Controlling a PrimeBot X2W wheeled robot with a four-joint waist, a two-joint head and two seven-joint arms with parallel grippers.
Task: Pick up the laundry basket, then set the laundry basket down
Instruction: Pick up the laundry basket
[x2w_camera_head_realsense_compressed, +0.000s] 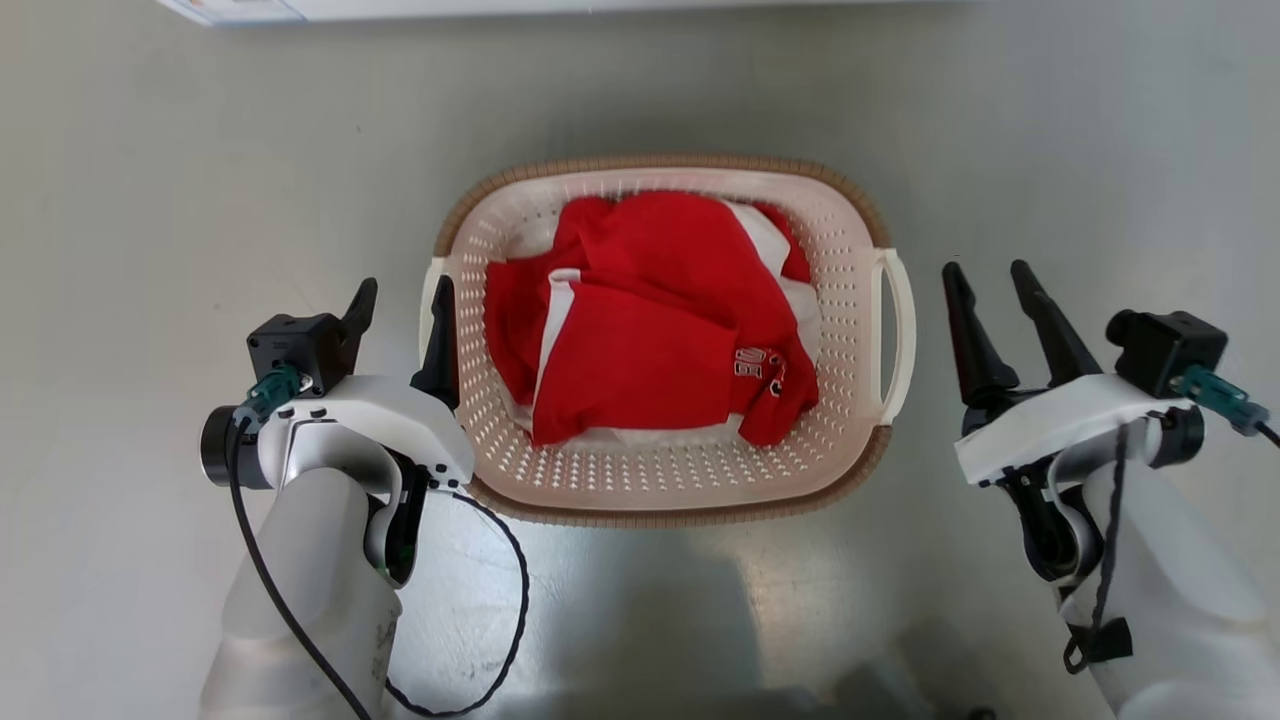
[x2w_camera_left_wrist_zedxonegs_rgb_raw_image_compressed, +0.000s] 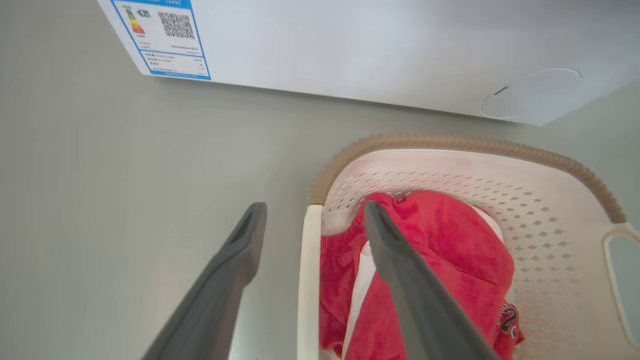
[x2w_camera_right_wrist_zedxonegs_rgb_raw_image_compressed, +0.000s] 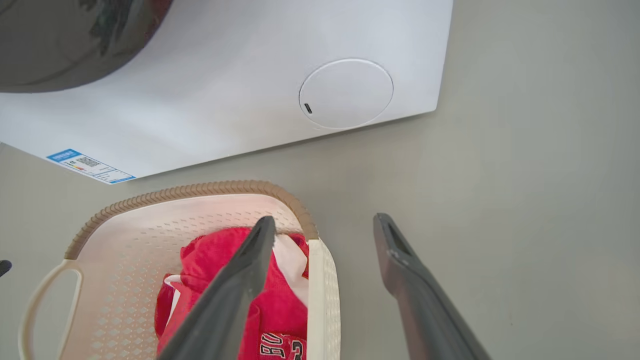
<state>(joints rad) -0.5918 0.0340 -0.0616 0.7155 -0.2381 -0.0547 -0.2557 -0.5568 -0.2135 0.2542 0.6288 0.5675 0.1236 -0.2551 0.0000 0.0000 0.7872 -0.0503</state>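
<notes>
dark fingers on my left gripper (x2w_camera_head_realsense_compressed: 405, 290) stand apart, astride the left handle (x2w_camera_left_wrist_zedxonegs_rgb_raw_image_compressed: 308, 280) of the laundry basket (x2w_camera_head_realsense_compressed: 640, 465). in the left wrist view the outer finger is over grey floor (x2w_camera_left_wrist_zedxonegs_rgb_raw_image_compressed: 100, 200), the inner one is over the red-and-white garment (x2w_camera_left_wrist_zedxonegs_rgb_raw_image_compressed: 450, 260), and the white handle bar runs between them. i cannot tell whether either finger touches it. the basket, cream perforated plastic with a brown woven rim, sits on the floor just inboard of that gripper, between my two grippers, with the garment heaped inside. ahead of the fingertips, past the basket's far rim, is the white washing machine (x2w_camera_left_wrist_zedxonegs_rgb_raw_image_compressed: 350, 50). my right gripper (x2w_camera_head_realsense_compressed: 985, 268) is spread open and holds nothing. in the head view both its fingers are beside the right handle (x2w_camera_head_realsense_compressed: 897, 330) and clear of it, while the right wrist view lines that handle up between them.
</notes>
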